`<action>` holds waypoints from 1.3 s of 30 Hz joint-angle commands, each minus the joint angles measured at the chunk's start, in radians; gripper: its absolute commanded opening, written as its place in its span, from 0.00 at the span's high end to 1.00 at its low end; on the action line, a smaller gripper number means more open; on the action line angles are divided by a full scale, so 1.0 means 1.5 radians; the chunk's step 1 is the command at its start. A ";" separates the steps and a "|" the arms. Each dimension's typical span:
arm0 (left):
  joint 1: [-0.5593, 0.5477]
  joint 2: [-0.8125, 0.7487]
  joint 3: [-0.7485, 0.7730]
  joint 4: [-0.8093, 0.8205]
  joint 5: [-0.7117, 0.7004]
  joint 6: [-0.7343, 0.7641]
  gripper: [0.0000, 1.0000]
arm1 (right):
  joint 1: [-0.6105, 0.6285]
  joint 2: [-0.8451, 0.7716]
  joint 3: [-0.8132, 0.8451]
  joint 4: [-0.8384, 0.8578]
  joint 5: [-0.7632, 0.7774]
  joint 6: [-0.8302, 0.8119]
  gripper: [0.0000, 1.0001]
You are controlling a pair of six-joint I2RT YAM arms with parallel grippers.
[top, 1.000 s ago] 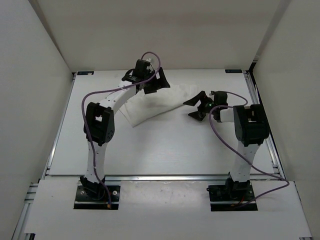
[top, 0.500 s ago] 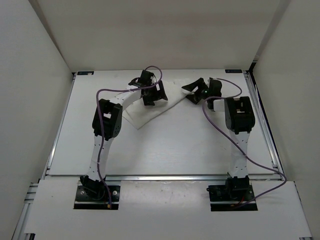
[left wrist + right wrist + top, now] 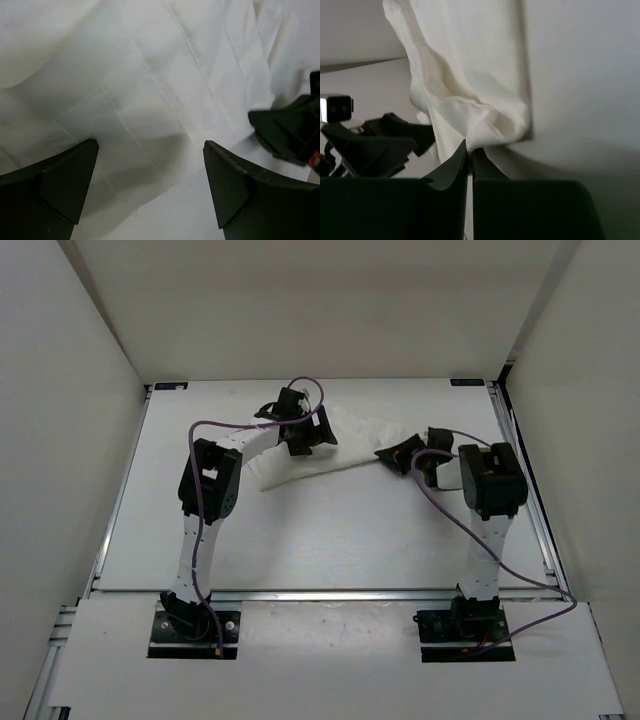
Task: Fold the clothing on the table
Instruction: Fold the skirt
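White table [image 3: 300,540] between pale walls [image 3: 60,440]

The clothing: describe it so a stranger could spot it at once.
On the white table, look at the far half. The clothing is the only loose thing there: thin, creased white fabric, its right end pinched in the right gripper, the open left gripper poised over it.

Clothing [image 3: 352,440]: white, fine ribbed weave, straight parallel creases. Surface [image 3: 330,530]: plain white; edge rail [image 3: 330,593] silver. Left pincer [image 3: 308,432] and right pincer [image 3: 468,150]: black. Arm cables [image 3: 437,505]: purple. Arm links [image 3: 190,550]: white with black joints.
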 commanded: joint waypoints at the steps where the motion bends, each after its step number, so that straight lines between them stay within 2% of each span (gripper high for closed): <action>1: -0.023 -0.049 -0.102 0.012 0.016 -0.019 0.02 | -0.006 -0.163 -0.140 0.009 0.020 -0.042 1.00; 3: -0.018 -0.073 -0.156 0.039 0.016 -0.036 0.01 | -0.004 -0.262 -0.242 -0.017 0.037 -0.061 1.00; 4: -0.020 -0.090 -0.185 0.055 0.017 -0.040 0.02 | -0.011 -0.279 -0.270 -0.013 0.029 -0.056 0.93; 5: -0.020 -0.100 -0.216 0.065 0.018 -0.045 0.01 | -0.015 -0.307 -0.312 0.003 0.027 -0.049 0.72; 6: -0.022 -0.116 -0.228 0.075 0.020 -0.046 0.01 | -0.022 -0.338 -0.356 0.011 0.026 -0.041 0.65; 10: -0.025 -0.183 -0.317 0.105 0.016 -0.038 0.02 | -0.016 -0.430 -0.439 -0.033 0.076 -0.051 0.43; 12: -0.030 -0.208 -0.364 0.115 0.013 -0.045 0.01 | -0.005 -0.478 -0.471 -0.029 0.105 -0.038 0.17; 13: -0.031 -0.225 -0.371 0.128 0.010 -0.047 0.01 | 0.015 -0.493 -0.484 -0.035 0.120 -0.025 0.11; 14: -0.026 -0.239 -0.387 0.132 0.012 -0.049 0.01 | 0.031 -0.500 -0.490 -0.036 0.126 -0.021 0.01; 19: -0.035 -0.264 -0.409 0.149 0.022 -0.048 0.01 | 0.092 -0.506 -0.495 -0.103 0.233 -0.002 0.01; 23: -0.036 -0.279 -0.410 0.155 0.031 -0.050 0.01 | 0.130 -0.436 -0.495 -0.027 0.275 0.043 0.00; 27: -0.038 -0.275 -0.398 0.138 0.040 -0.040 0.02 | 0.174 -0.347 -0.466 0.057 0.326 0.078 0.01; 31: -0.040 -0.263 -0.400 0.120 0.042 -0.019 0.02 | 0.180 -0.247 -0.420 0.151 0.341 0.112 0.01; 32: -0.038 -0.262 -0.399 0.118 0.045 -0.015 0.01 | 0.179 -0.229 -0.417 0.177 0.346 0.113 0.12; 33: -0.038 -0.259 -0.398 0.115 0.047 -0.012 0.01 | 0.174 -0.216 -0.423 0.215 0.344 0.114 0.18; 34: -0.038 -0.257 -0.395 0.109 0.050 -0.004 0.01 | 0.162 -0.203 -0.436 0.266 0.336 0.111 0.34; 35: -0.039 -0.258 -0.393 0.105 0.048 -0.003 0.02 | 0.156 -0.196 -0.441 0.285 0.329 0.109 0.68; 36: -0.039 -0.254 -0.391 0.099 0.046 0.003 0.01 | 0.143 -0.190 -0.460 0.324 0.314 0.116 0.86; 37: -0.042 -0.252 -0.392 0.099 0.047 0.005 0.02 | 0.129 -0.190 -0.464 0.345 0.312 0.117 1.00; 39: -0.040 -0.250 -0.392 0.108 0.049 0.001 0.01 | 0.113 -0.226 -0.493 0.342 0.301 0.092 1.00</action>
